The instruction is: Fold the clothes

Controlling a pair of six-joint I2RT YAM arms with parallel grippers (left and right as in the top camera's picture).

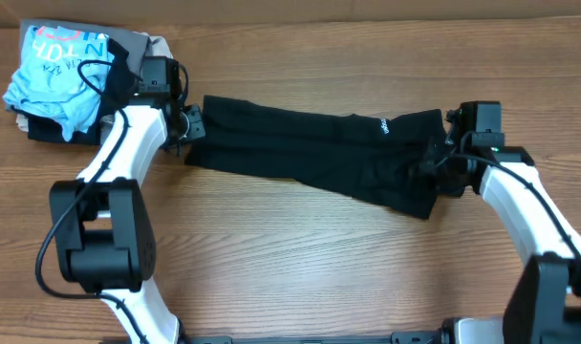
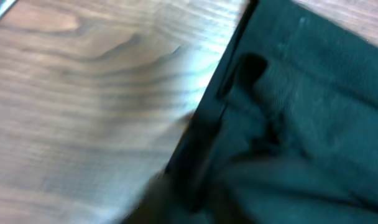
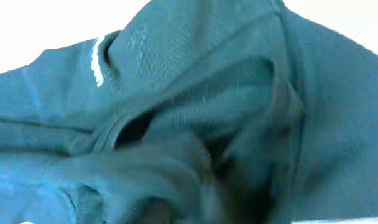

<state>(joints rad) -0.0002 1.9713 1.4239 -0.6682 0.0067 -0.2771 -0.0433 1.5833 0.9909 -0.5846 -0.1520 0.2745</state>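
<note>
The black garment (image 1: 319,153) lies as a long folded band across the table, stretched between both arms. A small line of white lettering (image 1: 380,123) shows near its right end. My left gripper (image 1: 191,129) is at the band's left end and is opening. My right gripper (image 1: 441,164) is at the right end, fabric bunched around it, and is also opening. In the left wrist view the garment (image 2: 301,93) fills the right side. In the right wrist view the garment (image 3: 207,74) and lettering (image 3: 97,62) fill the frame. The fingers are blurred and hidden in both.
A light-blue T-shirt (image 1: 56,72) with printed letters lies on a pile of folded garments (image 1: 133,46) at the far left corner, just behind the left arm. Wooden table (image 1: 290,258) stretches in front of the band.
</note>
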